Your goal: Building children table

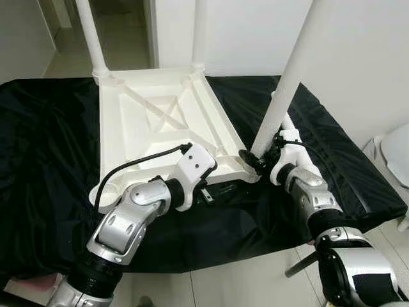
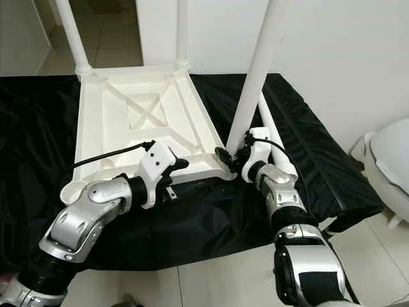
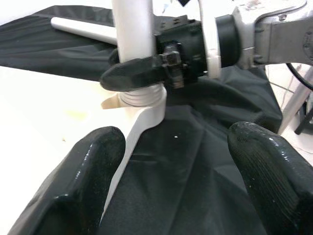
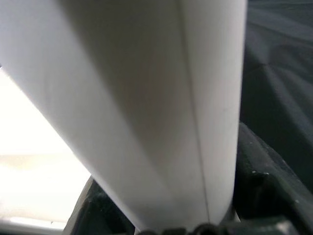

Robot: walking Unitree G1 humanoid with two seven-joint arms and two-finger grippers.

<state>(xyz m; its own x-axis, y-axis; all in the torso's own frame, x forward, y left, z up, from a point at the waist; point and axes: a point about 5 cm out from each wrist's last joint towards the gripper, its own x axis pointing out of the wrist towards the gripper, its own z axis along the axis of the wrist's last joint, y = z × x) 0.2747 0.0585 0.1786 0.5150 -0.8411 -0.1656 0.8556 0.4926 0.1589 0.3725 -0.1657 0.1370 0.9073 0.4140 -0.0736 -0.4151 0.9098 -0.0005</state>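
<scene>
A white children's table top (image 1: 128, 128) lies upside down on a black cloth (image 1: 45, 160). White legs stand in its two far corners (image 1: 92, 38). A third white leg (image 1: 291, 70) stands tilted at the near right corner socket (image 3: 139, 95), and my right gripper (image 1: 259, 160) is shut on its base, with the leg (image 4: 146, 98) close before the right wrist camera. My left gripper (image 3: 176, 166) is open at the table top's near edge, its fingers (image 3: 83, 181) wide apart and pointing toward that corner. A loose leg (image 2: 271, 131) lies on the cloth behind the right arm.
The cloth covers a low surface whose front edge drops to a tiled floor (image 1: 243, 281). A white rounded fixture (image 1: 396, 153) stands at the far right. A white wall (image 1: 255, 32) and a doorway lie behind the table top.
</scene>
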